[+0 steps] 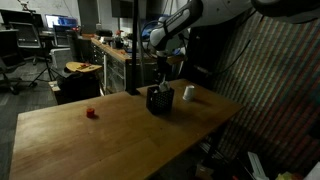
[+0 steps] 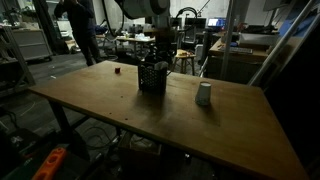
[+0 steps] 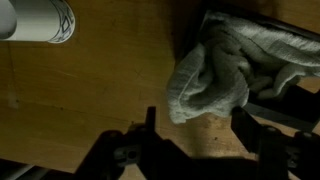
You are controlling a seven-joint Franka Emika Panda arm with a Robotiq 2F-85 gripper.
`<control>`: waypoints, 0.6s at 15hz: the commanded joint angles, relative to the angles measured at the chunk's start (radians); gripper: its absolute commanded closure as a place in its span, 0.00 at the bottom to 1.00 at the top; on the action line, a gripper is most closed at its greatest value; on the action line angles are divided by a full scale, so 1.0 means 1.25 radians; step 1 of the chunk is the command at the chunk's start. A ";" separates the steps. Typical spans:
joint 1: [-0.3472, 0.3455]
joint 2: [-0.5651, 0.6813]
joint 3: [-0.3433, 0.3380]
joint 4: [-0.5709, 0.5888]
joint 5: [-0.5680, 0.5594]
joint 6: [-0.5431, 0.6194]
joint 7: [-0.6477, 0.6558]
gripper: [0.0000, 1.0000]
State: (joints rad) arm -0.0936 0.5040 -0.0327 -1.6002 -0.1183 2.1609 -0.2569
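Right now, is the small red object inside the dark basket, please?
No, the red object lies on bare tabletop, apart from the dark basket.

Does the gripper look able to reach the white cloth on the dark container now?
Probably yes. In the wrist view the gripper has its jaws apart right at the white cloth, which is bunched up at the rim of the dark container, and nothing lies between them. The white cup stands well to the side.

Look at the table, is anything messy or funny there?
Yes. A crumpled pale cloth is bunched up at the rim of the dark bin, right in front of the open claw. The white cup and small red thing look fine.
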 commanded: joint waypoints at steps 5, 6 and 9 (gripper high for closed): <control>-0.001 0.017 0.000 0.043 0.001 -0.024 0.000 0.77; -0.001 0.017 0.001 0.044 0.001 -0.025 0.000 0.83; -0.001 0.019 0.000 0.047 0.000 -0.031 -0.001 0.64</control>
State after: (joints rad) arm -0.0936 0.5170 -0.0327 -1.5780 -0.1183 2.1500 -0.2569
